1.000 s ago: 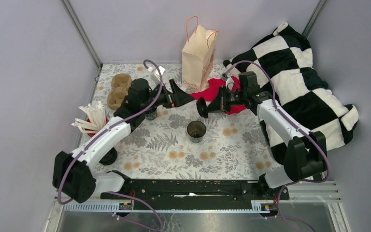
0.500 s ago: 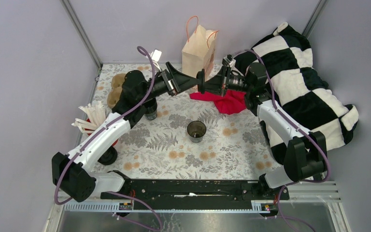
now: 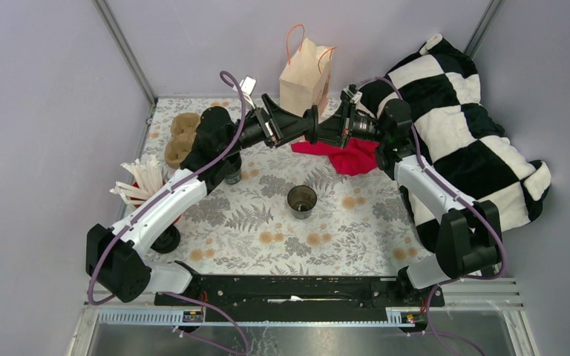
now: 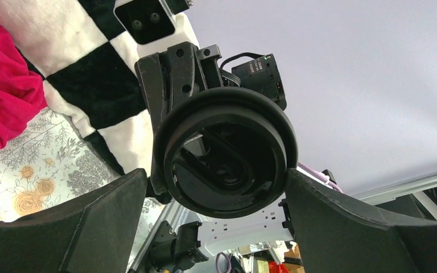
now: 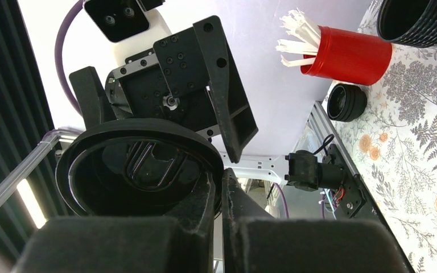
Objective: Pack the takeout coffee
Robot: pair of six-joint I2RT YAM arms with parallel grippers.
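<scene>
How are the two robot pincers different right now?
The right pincer is shut, pinching the round black plastic lid; the left pincer is open, one finger on each side of that lid. The right pincer points leftward; the left pincer points rightward. Both are black and face each other.

White arm links (image 3: 159, 211), black joints, looping purple cables (image 5: 69, 25); left pincer (image 4: 216, 176) and right pincer (image 5: 219, 190) black, screw-studded.

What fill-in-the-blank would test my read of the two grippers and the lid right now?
1. The right gripper is ____ on the round black lid.
2. The left gripper is ____, one finger on either side of the lid.
3. The lidless coffee cup mid-table stands ____.
4. The white straws sit in a ____ cup.
Missing words: shut; open; upright; red.
</scene>
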